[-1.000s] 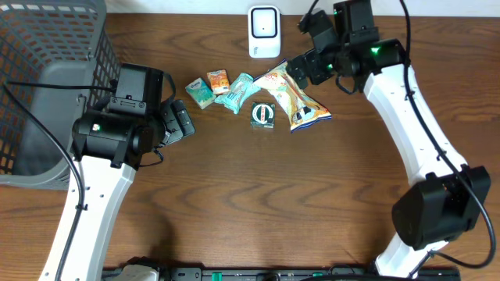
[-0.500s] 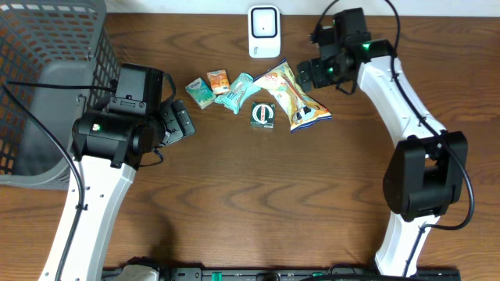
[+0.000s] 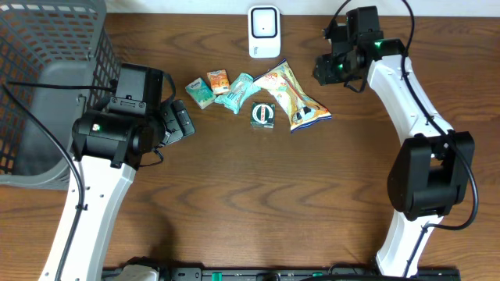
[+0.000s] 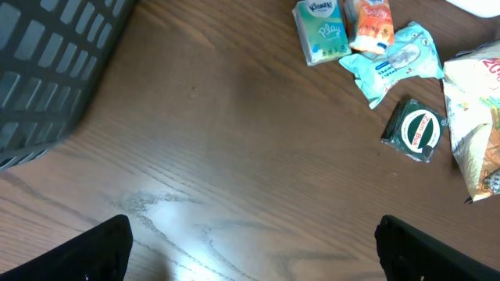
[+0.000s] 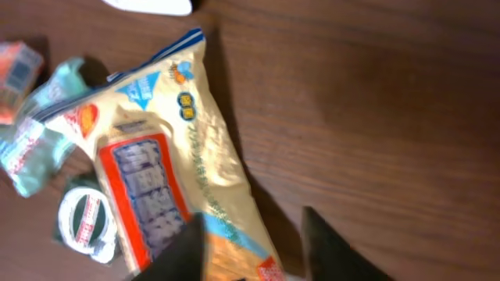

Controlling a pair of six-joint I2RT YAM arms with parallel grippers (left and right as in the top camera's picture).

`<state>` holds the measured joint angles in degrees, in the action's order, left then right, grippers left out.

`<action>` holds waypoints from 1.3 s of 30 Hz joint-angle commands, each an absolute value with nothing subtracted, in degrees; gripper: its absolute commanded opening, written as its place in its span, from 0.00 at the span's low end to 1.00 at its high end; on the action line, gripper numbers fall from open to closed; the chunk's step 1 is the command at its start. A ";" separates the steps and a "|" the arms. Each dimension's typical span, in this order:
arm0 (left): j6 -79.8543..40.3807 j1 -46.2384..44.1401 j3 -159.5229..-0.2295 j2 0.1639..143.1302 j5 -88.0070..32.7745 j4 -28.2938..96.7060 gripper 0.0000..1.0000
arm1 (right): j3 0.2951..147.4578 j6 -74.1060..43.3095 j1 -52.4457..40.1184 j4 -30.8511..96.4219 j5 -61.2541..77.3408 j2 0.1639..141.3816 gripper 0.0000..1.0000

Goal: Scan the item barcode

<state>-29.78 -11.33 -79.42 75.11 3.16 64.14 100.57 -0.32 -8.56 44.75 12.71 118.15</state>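
Hovers with the right fingers (image 5: 187,250) narrowed yet apart, pinching nothing, just right of the yellow crinkly plastic snack bag (image 3: 293,95) lying flat on the brown wooden desk (image 3: 258,195), near the white boxy scanner (image 3: 264,31) at the far edge. Holds the left fingers (image 4: 94,254) spread wide at the left. Risks pinching only slick film and slipping off, shoving the bag into the dark square packet with a round green label (image 3: 262,115) just left of it, or presenting a creased, hidden barcode.
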 commanded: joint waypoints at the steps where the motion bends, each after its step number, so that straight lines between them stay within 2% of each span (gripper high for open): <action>1: -29.87 -11.09 -79.61 74.91 3.70 64.34 0.98 | 101.47 -0.82 -9.89 44.82 13.96 117.95 0.17; 3: -29.87 -11.09 -79.61 74.91 3.70 64.34 0.98 | 101.47 -0.80 -10.72 45.41 13.96 117.97 0.09; 11: -29.87 -11.09 -79.61 74.91 3.70 64.34 0.98 | 101.45 -0.82 -14.76 46.04 13.47 118.78 0.01; 26: -29.87 -11.09 -79.61 74.91 3.70 64.34 0.98 | 101.47 -3.40 -17.23 48.84 13.41 131.48 0.01; 39: -29.87 -11.09 -79.61 74.91 3.70 64.34 0.97 | 101.80 -5.13 -18.63 52.10 6.57 112.53 0.01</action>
